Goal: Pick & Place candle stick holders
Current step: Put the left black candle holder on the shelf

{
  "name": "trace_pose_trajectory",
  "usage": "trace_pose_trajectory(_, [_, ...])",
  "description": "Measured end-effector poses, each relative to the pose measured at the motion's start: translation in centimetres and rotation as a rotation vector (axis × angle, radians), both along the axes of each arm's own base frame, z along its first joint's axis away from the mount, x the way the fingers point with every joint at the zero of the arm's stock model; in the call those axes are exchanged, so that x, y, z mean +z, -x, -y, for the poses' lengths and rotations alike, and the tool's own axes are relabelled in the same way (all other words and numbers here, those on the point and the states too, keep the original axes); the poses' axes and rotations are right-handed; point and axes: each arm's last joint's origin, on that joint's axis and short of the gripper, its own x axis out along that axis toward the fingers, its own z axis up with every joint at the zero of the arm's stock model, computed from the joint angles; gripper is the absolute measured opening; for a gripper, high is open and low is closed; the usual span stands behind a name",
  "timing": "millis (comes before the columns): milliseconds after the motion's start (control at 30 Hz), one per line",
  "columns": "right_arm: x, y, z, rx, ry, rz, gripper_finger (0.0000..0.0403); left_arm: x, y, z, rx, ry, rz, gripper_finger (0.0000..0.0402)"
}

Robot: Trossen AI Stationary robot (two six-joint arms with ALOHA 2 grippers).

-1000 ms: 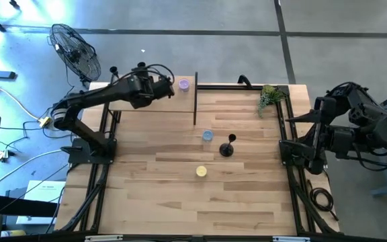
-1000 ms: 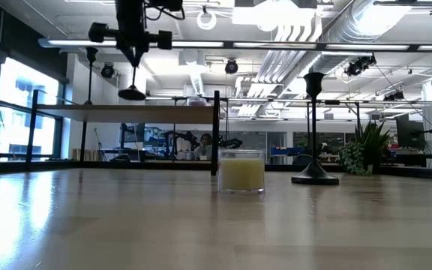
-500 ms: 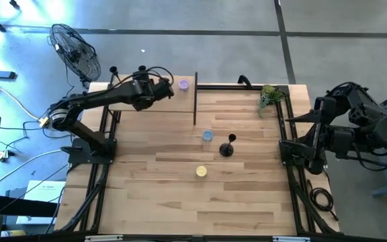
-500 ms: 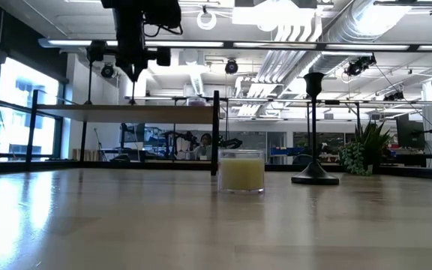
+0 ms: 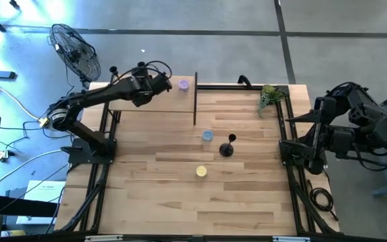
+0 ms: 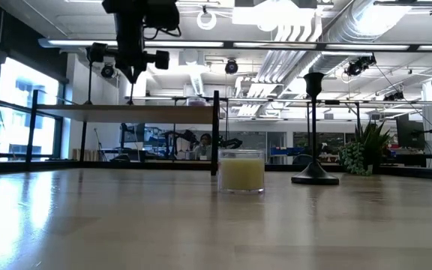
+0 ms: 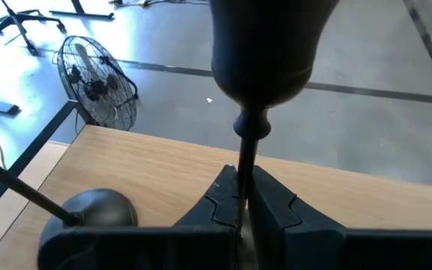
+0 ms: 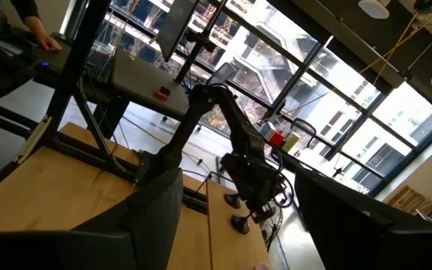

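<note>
Worktop [image 5: 247, 202] is pale wood planks in a black tube frame, with a raised wood shelf [image 5: 150, 101] over the far-left corner and a black upright divider [image 5: 195, 101] at its right end. Left pincer [image 7: 242, 196] is over that shelf near the far-left corner, clamped tight on the thin black stem of a holder [image 7: 261, 52]; the wrist view shows the smooth rounded cup just past the fingertips [image 7: 220, 202], stem running straight between them. A second holder [image 7: 96, 210] stands just beside it on the shelf, domed matte base, stem upright. Third holder [image 5: 227, 146] stands upright mid-worktop, round flat base, thin stem, knob cup, well apart from both pincers. A yellow candle [image 5: 201, 172] in a clear glass sits nearer the front edge, a blue one [image 5: 207, 136] just left of the standing holder, a purple one [image 5: 183, 85] at the far edge beside the divider. Green plant sprig [image 5: 269, 98] is at the far-right corner. Right pincer [image 8: 231, 225] is parked off the right edge, fingers spread wide, holding nothing. A floor fan [image 5: 76, 50] is beyond the far-left corner.
</note>
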Motion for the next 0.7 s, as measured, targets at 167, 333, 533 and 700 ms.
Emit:
trace_pose_trajectory(167, [0.0,0.0,0.0,0.0,0.0,0.0,0.0252,0.01,0.06,-0.08,0.005,-0.003,-0.002,0.0004])
trace_pose_trajectory(333, [0.0,0.0,0.0,-0.001,0.0,0.0,0.0252,0.01,0.05,-0.08,-0.009,0.002,-0.026,0.0004])
trace_pose_trajectory(533, [0.0,0.0,0.0,-0.001,0.0,0.0,0.0252,-0.01,0.03,-0.06,-0.02,0.012,-0.032,0.0004])
trace_pose_trajectory(700, [0.0,0.0,0.0,-0.001,0.0,0.0,0.0252,-0.04,0.02,-0.03,-0.035,0.025,-0.044,0.0027])
